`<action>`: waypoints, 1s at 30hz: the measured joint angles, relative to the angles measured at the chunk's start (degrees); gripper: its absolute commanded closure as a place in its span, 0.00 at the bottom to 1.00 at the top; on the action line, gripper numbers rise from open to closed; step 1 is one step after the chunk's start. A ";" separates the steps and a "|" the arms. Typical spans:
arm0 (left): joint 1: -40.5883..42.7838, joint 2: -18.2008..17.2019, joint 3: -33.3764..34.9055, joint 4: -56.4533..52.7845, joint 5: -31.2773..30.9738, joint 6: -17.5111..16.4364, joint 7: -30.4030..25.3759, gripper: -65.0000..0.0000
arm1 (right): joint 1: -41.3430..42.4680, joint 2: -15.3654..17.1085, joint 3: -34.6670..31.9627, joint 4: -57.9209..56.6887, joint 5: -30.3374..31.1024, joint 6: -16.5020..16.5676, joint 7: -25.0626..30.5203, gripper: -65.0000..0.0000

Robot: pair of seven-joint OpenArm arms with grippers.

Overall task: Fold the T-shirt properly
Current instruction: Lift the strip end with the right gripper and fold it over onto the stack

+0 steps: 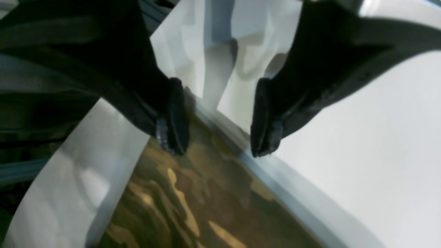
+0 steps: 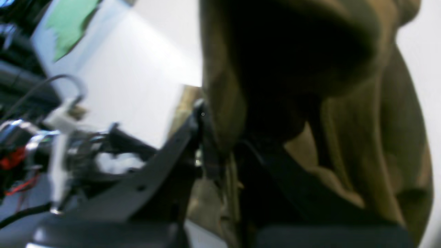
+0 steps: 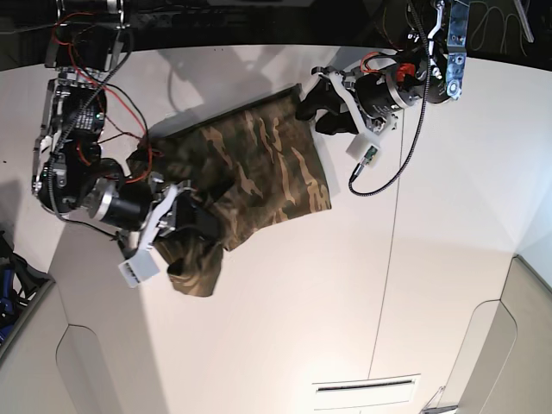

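A robotics laboratory bench. Two robot arms with exposed circuit boards, loose red and black wiring and a dangling cable stand at the upper left and upper right of the base view, over a plain white table built from jointed panels.

T-shirt between two hands

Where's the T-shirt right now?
In the base view the T-shirt lies on the white table, upper-left of centre, between the two arms; the right end effector pinches its bunched lower-left part.
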 measured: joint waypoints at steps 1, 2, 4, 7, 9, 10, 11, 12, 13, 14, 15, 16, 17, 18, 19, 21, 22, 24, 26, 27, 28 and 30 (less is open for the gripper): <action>0.00 0.00 0.00 -0.02 0.00 0.00 0.00 0.49 | 0.02 -0.68 -1.22 0.07 -0.83 0.02 0.15 1.00; 0.00 0.00 0.02 -0.02 -0.02 0.00 0.02 0.49 | 0.02 -1.33 -2.47 0.07 -1.84 0.02 0.15 1.00; 0.00 0.00 0.02 -0.02 0.00 0.00 0.02 0.49 | 0.00 -2.36 -5.44 0.04 -4.87 0.02 0.13 1.00; 0.00 0.00 0.02 -0.02 -0.02 -0.02 0.02 0.49 | 0.02 -2.93 -10.62 0.04 -7.23 0.02 0.15 0.96; 0.00 0.00 0.02 -0.02 0.00 -0.02 0.02 0.49 | 0.02 -2.93 -14.23 0.04 -7.78 -0.17 0.17 0.71; 0.00 0.00 0.02 -0.02 -0.02 -0.02 0.02 0.49 | 0.02 -2.91 -16.02 0.04 -8.02 -0.22 0.24 0.63; 0.00 0.00 0.02 -0.02 0.00 0.00 0.00 0.49 | 0.02 -2.91 -17.73 0.04 -8.68 -0.22 0.66 0.57; 0.00 0.00 0.02 -0.02 -0.02 0.00 0.00 0.49 | 0.02 -2.91 -19.50 0.04 -9.20 -0.22 1.22 0.55; 0.00 0.00 0.02 -0.02 -0.02 0.00 0.00 0.49 | 0.02 -2.91 -21.09 0.04 -9.29 -0.22 1.60 0.55; 0.00 0.00 0.02 -0.02 -0.02 -0.02 0.00 0.49 | 0.02 -2.91 -22.67 0.04 -9.29 -0.24 2.10 0.55; 0.00 0.00 0.02 -0.02 -0.02 -0.02 0.00 0.49 | 0.02 -2.91 -24.28 0.04 -9.31 -0.24 2.73 0.55; 0.00 0.00 -0.02 -0.02 -0.02 0.00 0.00 0.49 | 0.04 -2.91 -25.77 0.04 -9.31 -0.28 3.26 0.55; 0.00 0.00 -0.17 -0.02 -0.07 -0.02 0.02 0.49 | 0.04 -2.91 -27.26 0.04 -9.29 -0.39 3.39 0.55; 0.00 0.00 -0.42 -0.02 -0.17 -0.02 0.04 0.49 | 0.02 -2.91 -28.72 0.04 -9.33 -0.39 3.41 0.55; 0.00 0.02 -0.87 -0.02 -0.37 -0.02 0.04 0.49 | 0.02 -2.95 -29.99 0.04 -9.53 -0.39 3.41 0.55; 0.00 0.02 -2.51 -0.02 -1.46 -0.02 0.55 0.49 | 0.02 -3.28 -32.11 0.04 -9.94 -0.39 3.41 0.55; 0.02 0.02 -3.72 -0.02 -2.25 -0.02 0.98 0.49 | 0.02 -3.63 -33.03 0.04 -10.01 -0.39 3.39 0.55; 0.02 0.00 -6.23 -0.02 -3.98 -1.05 2.71 0.49 | 0.04 -4.74 -34.62 0.04 -10.03 -0.42 3.43 0.55; 0.02 0.00 -8.74 -0.02 -6.23 -2.14 5.09 0.49 | 0.04 -6.14 -35.60 0.04 -9.94 -0.39 3.48 0.55; 0.07 0.00 -9.94 -0.09 -7.41 -2.60 6.16 0.49 | 0.02 -6.99 -35.63 0.04 -9.79 -0.42 3.45 0.55; 0.15 0.00 -11.02 -0.17 -8.57 -3.30 7.28 0.49 | 0.07 -7.85 -35.63 0.04 -9.92 -0.44 3.58 0.55; 0.31 0.00 -12.98 -0.28 -10.82 -4.11 8.94 0.49 | 0.37 -9.22 -35.56 0.04 -10.05 -0.42 3.61 0.55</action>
